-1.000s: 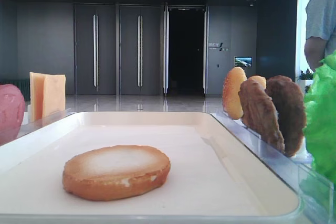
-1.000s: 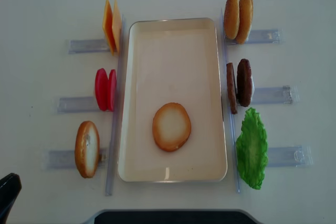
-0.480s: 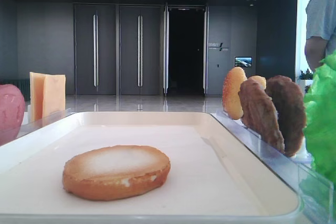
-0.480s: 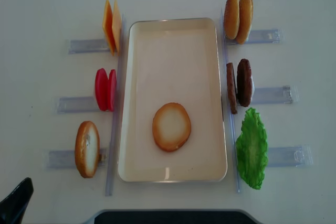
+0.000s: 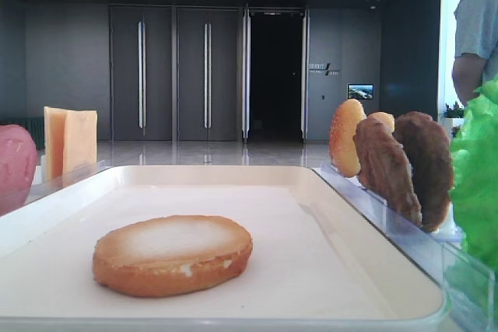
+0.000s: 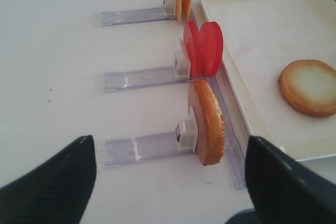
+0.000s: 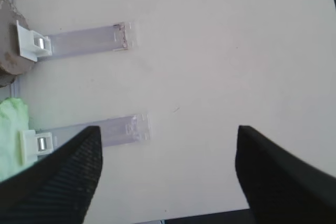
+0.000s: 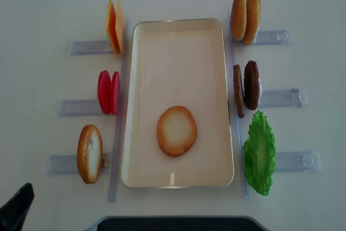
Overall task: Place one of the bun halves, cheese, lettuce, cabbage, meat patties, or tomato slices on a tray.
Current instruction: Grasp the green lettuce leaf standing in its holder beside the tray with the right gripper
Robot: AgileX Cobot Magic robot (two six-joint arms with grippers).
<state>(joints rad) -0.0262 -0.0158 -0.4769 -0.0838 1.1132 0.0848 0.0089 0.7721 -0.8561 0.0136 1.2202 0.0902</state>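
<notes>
bun: flat in the tray, near end
left gripper: spread wide, empty
right gripper: same
risk: you could clip the racked bun reaching in

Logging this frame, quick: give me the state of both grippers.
Left gripper: open, holding nothing, back from the rack with the upright bun half.
Right gripper: open, empty, over bare table beside the lettuce.

Low front view: sitting at tray rim level, facing the hall.
Overhead: looking straight down.
Wrists: looking down, flanking the tray.
</notes>
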